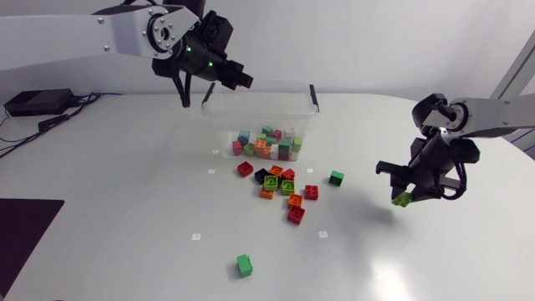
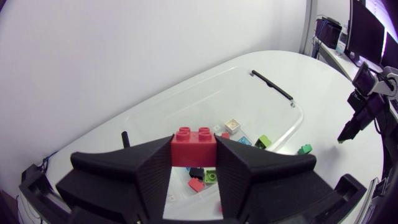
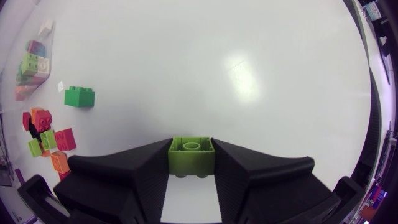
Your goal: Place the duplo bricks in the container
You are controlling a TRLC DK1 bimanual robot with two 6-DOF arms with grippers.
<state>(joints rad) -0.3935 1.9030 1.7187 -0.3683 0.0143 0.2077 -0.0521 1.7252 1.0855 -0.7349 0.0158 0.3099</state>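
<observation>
My left gripper (image 2: 193,163) is shut on a red duplo brick (image 2: 193,146) and hangs above the clear plastic container (image 1: 311,107), over its back left corner (image 1: 194,102). The container (image 2: 283,127) holds several bricks (image 1: 267,144). At the right of the table my right gripper (image 1: 404,197) is shut on a lime green brick (image 3: 191,155), just above the tabletop. A pile of loose bricks (image 1: 280,188) lies in front of the container, with a green brick (image 1: 336,177) to its right and another green brick (image 1: 244,265) nearer the front.
A black device with cables (image 1: 35,102) sits at the table's far left. A dark mat (image 1: 25,227) lies at the front left edge. Small white markers (image 1: 196,237) dot the tabletop.
</observation>
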